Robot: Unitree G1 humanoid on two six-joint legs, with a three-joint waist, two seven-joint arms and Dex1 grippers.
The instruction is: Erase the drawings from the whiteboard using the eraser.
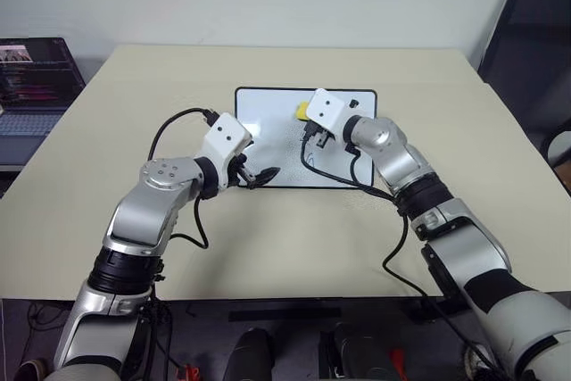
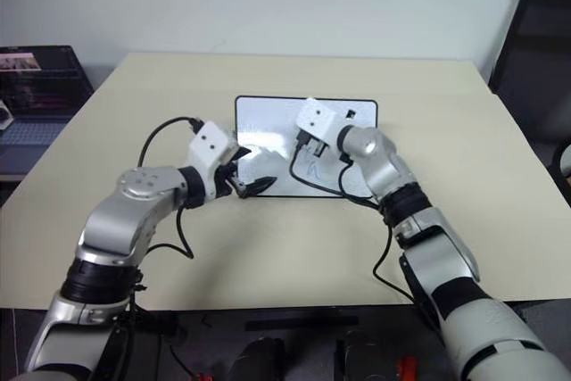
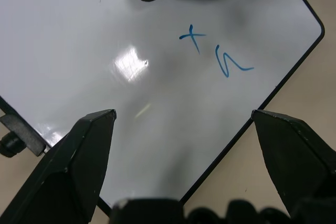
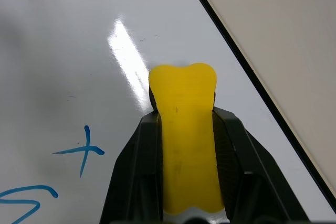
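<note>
Table (image 1: 294,238), beige, carries the whiteboard (image 1: 277,144) near its middle, w/ both arms reaching in over it. R arm stretches fwd from the near right, bent at the elbow, wrist angled inward over the board's far half. L arm comes from the near left, forearm angled inward, left gripper (image 1: 252,174) at the board's near left edge, fingers spread wide, nothing between them.

Right gripper (image 4: 186,129) is clamped on the eraser (image 4: 185,129): yellow block pinched lengthwise between both black fingers, front end sticking out over the white surface, near the board's far framed edge.

Wrist views give what the head cam barely resolves: the drawings (image 3: 215,51), a blue "x" and a squiggle beside it, close to the eraser but apart from it. L wrist view also shows a black side knob (image 3: 10,142).

Room: pale wall behind, laptop (image 1: 31,86) at far left, dark chair (image 1: 531,42) at right.
</note>
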